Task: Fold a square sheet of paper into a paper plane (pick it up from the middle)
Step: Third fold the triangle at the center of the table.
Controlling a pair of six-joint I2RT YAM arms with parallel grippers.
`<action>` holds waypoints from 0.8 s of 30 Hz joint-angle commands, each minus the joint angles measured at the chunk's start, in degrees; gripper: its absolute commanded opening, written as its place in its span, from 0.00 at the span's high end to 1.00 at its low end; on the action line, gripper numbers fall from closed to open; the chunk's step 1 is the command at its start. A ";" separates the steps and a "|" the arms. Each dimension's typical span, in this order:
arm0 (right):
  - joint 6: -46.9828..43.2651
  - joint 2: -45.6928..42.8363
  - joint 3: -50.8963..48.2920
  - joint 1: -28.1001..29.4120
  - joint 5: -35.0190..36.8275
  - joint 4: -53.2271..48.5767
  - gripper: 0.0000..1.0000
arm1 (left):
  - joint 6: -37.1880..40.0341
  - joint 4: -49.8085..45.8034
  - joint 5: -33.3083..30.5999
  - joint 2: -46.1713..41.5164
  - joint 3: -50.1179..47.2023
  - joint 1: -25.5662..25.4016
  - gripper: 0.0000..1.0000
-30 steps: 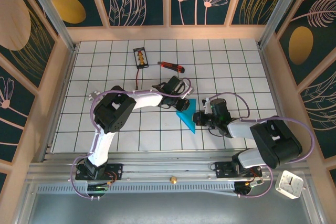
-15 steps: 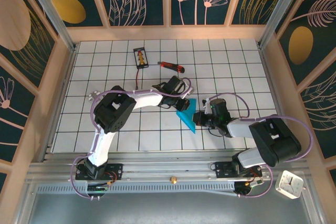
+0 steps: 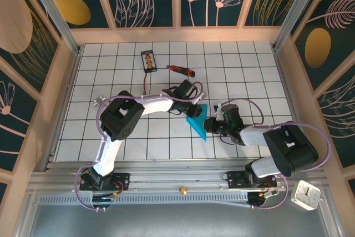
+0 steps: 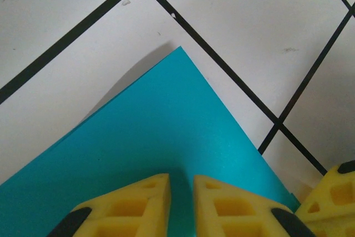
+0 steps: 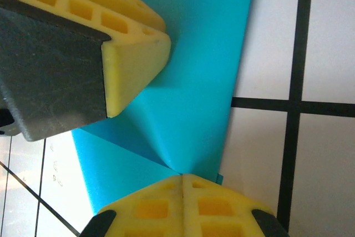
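Square sheet of paper (image 4: pixel 166 131), left claw (image 4: pixel 181 187) pressing down, right claw (image 5: pixel 182 187) pinching edge

White table (image 3: pixel 249 70), black grid lines, pale wooden rim. Upper middle of frame: red-and-black utility knife (image 3: pixel 181 70), lying diagonal. Just left of it: small black card with orange figure (image 3: pixel 148 61), thin cable (image 3: pixel 145 84) trailing down-frame from it. Centre: sheet of paper (image 3: pixel 197 121), cyan-blue, folded to triangle, tip pointing toward bottom of frame. Left wrist view: paper corner casts shadow on white tile.
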 commanded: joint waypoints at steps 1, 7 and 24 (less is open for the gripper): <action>1.02 1.34 0.06 0.82 3.64 -4.76 1.00 | -0.78 -3.16 -3.98 -0.08 1.34 0.44 0.76; 1.20 1.34 -0.17 0.86 3.40 -4.74 1.00 | -2.85 -2.10 -7.28 -3.91 0.40 0.42 0.65; 1.37 1.97 0.02 0.80 2.69 -5.12 1.00 | -30.70 26.98 1.68 -25.33 -32.31 -8.47 1.00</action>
